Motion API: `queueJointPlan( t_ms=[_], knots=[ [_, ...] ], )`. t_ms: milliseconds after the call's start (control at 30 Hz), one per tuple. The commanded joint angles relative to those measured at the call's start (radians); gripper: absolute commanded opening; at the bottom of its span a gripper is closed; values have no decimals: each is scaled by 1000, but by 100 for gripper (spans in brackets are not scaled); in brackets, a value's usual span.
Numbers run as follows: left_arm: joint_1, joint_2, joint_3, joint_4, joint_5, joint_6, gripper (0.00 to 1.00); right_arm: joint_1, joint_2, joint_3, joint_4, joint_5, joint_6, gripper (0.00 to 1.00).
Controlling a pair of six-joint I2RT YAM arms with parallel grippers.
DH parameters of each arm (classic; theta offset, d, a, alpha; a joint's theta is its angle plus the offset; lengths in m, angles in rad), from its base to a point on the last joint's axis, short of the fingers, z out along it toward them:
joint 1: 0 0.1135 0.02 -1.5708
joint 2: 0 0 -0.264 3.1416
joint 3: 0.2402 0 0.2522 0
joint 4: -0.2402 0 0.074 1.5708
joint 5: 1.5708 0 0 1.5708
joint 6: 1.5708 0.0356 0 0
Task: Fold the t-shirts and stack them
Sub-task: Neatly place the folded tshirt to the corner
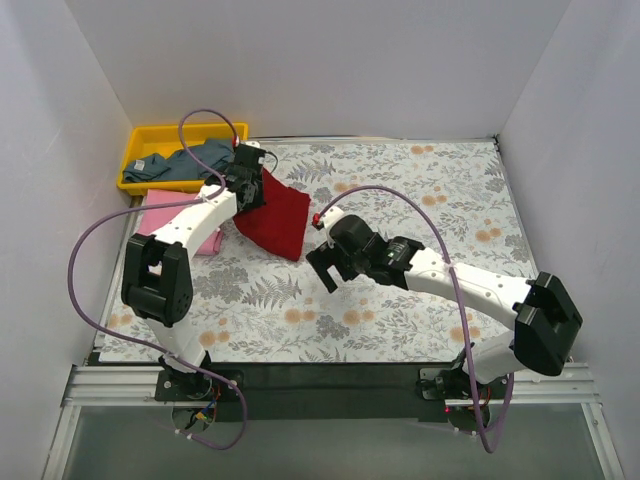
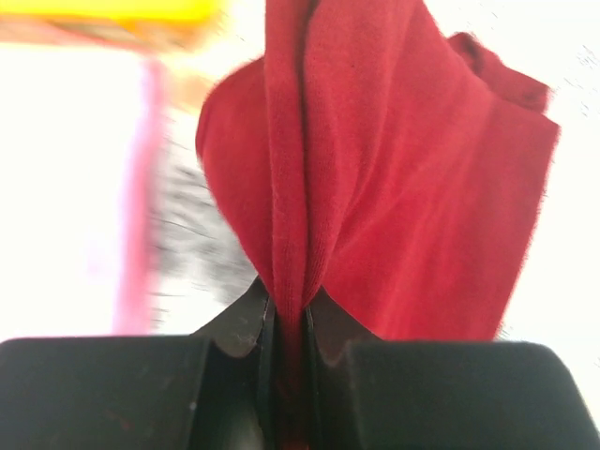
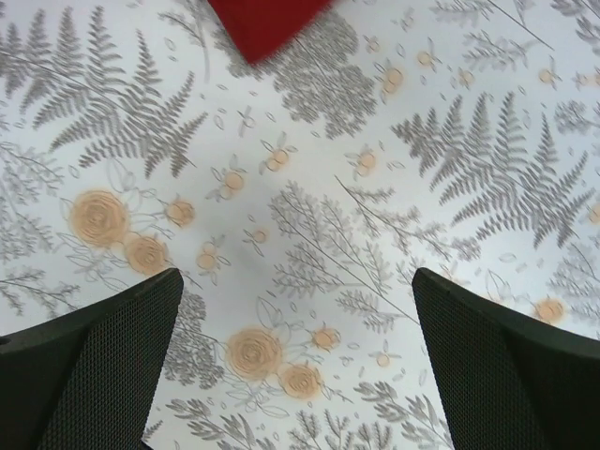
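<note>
The folded dark red t-shirt point(image 1: 277, 218) hangs from my left gripper point(image 1: 247, 190), which is shut on its upper edge near the back left of the table. In the left wrist view the red cloth point(image 2: 375, 187) is pinched between the two black fingers point(image 2: 239, 328) and drapes away from them. A folded pink t-shirt point(image 1: 180, 215) lies flat at the left edge. A blue-grey t-shirt point(image 1: 195, 160) sits in the yellow bin. My right gripper point(image 1: 325, 268) stands open over the bare cloth, just right of the red shirt's corner point(image 3: 262, 23), with nothing between its fingers point(image 3: 103, 366).
The yellow bin point(image 1: 140, 145) stands at the back left corner. White walls close in the table on the left, back and right. A floral tablecloth point(image 1: 420, 190) covers the table. Purple cables loop above both arms.
</note>
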Motion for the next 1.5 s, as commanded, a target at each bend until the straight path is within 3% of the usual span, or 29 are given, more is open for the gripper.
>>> queueJointPlan(
  t_ms=[0, 200, 600, 800, 1167, 1467],
  knots=[
    [24, -71, 104, -69, -166, 156, 0, -20, -56, -38, -67, 118, 24, 98],
    [74, -94, 126, -54, -246, 280, 0, -54, -99, -74, -116, 127, 17, 98],
    [208, -7, 196, -20, -215, 476, 0, -56, -58, 9, -192, 137, -32, 98],
    [292, -2, 227, -55, -183, 470, 0, -56, -37, 43, -221, 151, -45, 98],
    [450, 10, 120, -31, -172, 357, 0, -56, 13, 90, -256, 178, -62, 98],
    [512, 74, 78, 0, -261, 332, 0, -56, 19, 77, -268, 198, -63, 98]
  ],
)
